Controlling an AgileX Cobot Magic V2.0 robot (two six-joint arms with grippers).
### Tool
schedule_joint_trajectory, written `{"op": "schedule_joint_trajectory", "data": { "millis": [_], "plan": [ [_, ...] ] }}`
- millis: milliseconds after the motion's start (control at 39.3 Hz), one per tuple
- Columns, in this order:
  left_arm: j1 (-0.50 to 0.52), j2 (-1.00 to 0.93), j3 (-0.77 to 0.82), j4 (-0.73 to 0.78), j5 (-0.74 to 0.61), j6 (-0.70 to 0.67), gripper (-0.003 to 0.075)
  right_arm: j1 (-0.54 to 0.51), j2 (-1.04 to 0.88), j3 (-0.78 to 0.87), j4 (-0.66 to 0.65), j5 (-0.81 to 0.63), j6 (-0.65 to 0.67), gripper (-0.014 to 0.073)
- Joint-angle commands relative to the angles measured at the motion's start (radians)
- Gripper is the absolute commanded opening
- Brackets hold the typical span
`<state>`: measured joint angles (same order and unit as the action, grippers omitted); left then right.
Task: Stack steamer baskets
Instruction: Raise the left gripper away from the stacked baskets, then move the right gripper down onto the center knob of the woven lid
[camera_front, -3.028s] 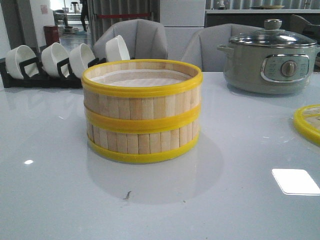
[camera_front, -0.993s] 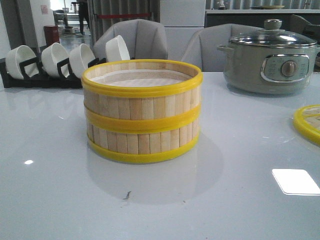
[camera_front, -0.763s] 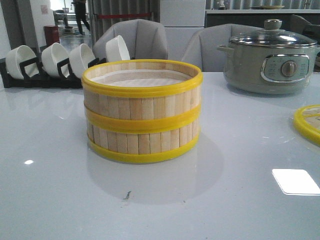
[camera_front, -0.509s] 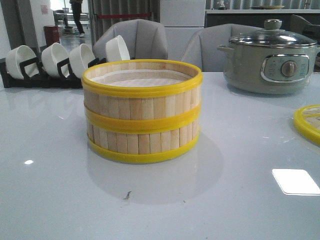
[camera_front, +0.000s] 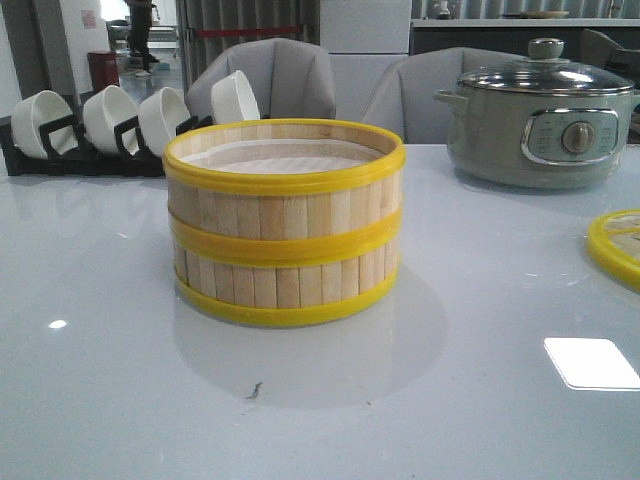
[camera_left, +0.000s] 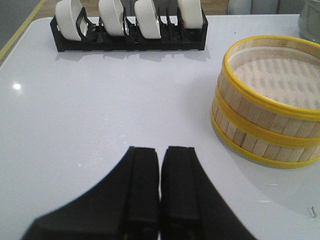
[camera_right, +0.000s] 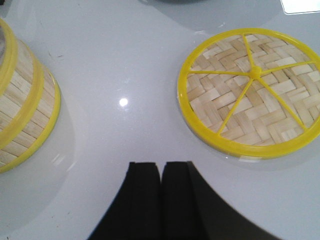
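Observation:
Two steamer baskets (camera_front: 284, 225) stand stacked one on the other in the middle of the white table, bamboo slats with yellow rims and a pale liner inside the upper one. The stack also shows in the left wrist view (camera_left: 267, 115) and at the edge of the right wrist view (camera_right: 22, 110). My left gripper (camera_left: 160, 150) is shut and empty, above bare table, apart from the stack. My right gripper (camera_right: 161, 165) is shut and empty, above bare table between the stack and the lid. Neither gripper shows in the front view.
A flat woven-bamboo lid (camera_right: 250, 92) with a yellow rim lies on the table at the right (camera_front: 618, 245). A grey-green electric pot (camera_front: 540, 110) with a glass lid stands at the back right. A black rack with white bowls (camera_front: 110, 125) stands at the back left.
Nothing on the table has moved. Only a person in the far background has shifted.

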<state>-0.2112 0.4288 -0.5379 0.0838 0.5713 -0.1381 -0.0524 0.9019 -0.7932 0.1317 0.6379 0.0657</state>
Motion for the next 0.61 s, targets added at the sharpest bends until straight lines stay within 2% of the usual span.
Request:
{"op": "schedule_joint_trajectory", "data": {
  "millis": [0,229,433,585],
  "plan": [
    [0.001,0.007,-0.028,0.005,-0.087,-0.012,0.0103,-0.001,-0.007,-0.037,-0.008,-0.051,-0.009,0.0069],
    [0.001,0.007,-0.028,0.005,-0.087,-0.012,0.0103,-0.001,-0.003,-0.037,-0.008,-0.044,-0.009,0.0321],
    [0.001,0.007,-0.028,0.005,-0.087,-0.012,0.0104,-0.001,0.047,-0.037,-0.008,-0.056,-0.009,0.0321],
    [0.001,0.007,-0.028,0.005,-0.087,-0.012,0.0103,-0.004,0.121,-0.037,-0.044,-0.122,-0.009,0.0321]
  ]
}}
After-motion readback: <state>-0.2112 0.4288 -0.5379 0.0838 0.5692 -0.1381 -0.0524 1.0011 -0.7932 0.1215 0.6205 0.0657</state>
